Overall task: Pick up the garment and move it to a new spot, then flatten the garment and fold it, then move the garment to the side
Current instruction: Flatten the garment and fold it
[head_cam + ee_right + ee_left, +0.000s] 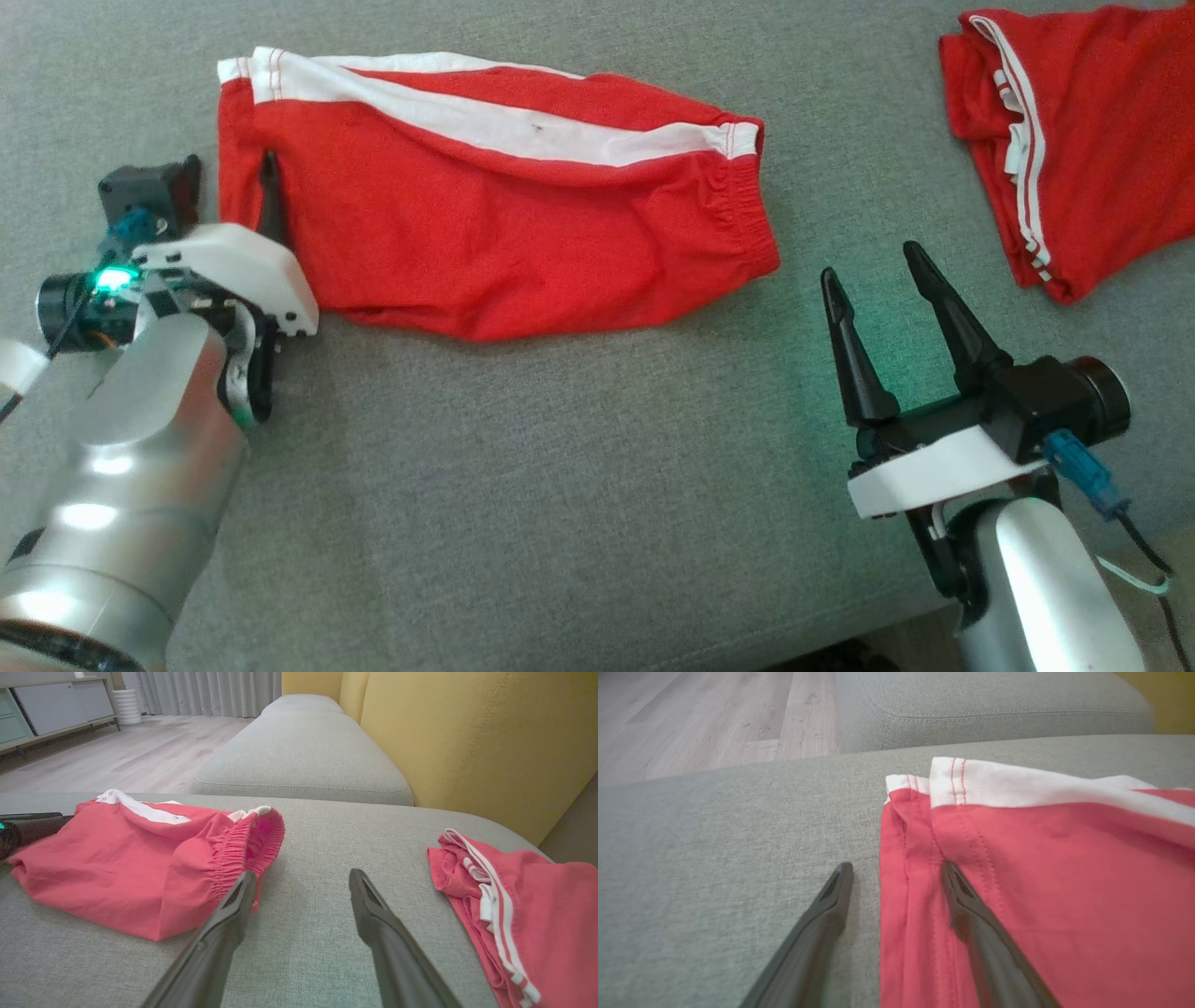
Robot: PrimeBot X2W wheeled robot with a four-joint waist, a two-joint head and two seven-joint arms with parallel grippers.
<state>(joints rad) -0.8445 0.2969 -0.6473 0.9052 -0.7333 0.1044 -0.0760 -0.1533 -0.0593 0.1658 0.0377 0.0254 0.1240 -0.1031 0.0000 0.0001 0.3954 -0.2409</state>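
The garment (485,224) is a pair of red shorts with a white side stripe. It lies folded and flat on the grey sofa cushion (560,467). My left gripper (231,182) is open at the garment's left hem end. In the left wrist view one finger (971,914) lies over the red cloth (1064,868) and the other rests on the bare cushion beside the hem. My right gripper (870,263) is open and empty, just right of the elastic waistband end (243,849), above bare cushion.
A second red garment (1092,121) with white stripes lies folded at the far right of the cushion. The yellow sofa back (467,742) rises behind it. Another grey cushion (303,765) and the wooden floor (691,718) lie beyond the seat edge.
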